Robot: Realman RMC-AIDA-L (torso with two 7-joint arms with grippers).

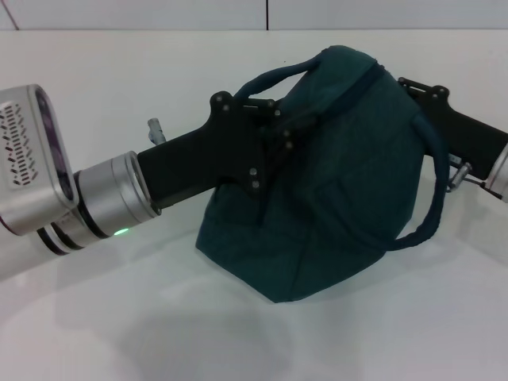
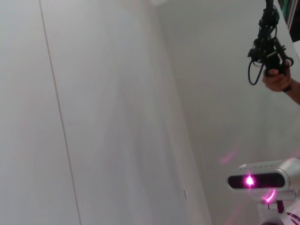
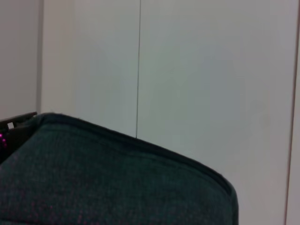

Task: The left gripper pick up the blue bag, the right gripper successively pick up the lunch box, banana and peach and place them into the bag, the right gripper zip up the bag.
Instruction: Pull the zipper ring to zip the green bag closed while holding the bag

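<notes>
The blue bag [image 1: 333,182] stands in the middle of the white table [image 1: 119,317], bulging, with its top seam running up to the right. My left gripper [image 1: 274,131] reaches in from the left and is shut on the bag's upper left edge, under one carry handle [image 1: 270,75]. My right gripper [image 1: 417,86] is at the bag's top right corner, against the seam. The bag's top also fills the lower part of the right wrist view [image 3: 93,178]. The lunch box, banana and peach are out of view.
The bag's second handle [image 1: 432,198] hangs in a loop down its right side. The left wrist view shows only a pale wall, a person's hand holding a black device [image 2: 269,47] and a camera with a pink light [image 2: 262,180].
</notes>
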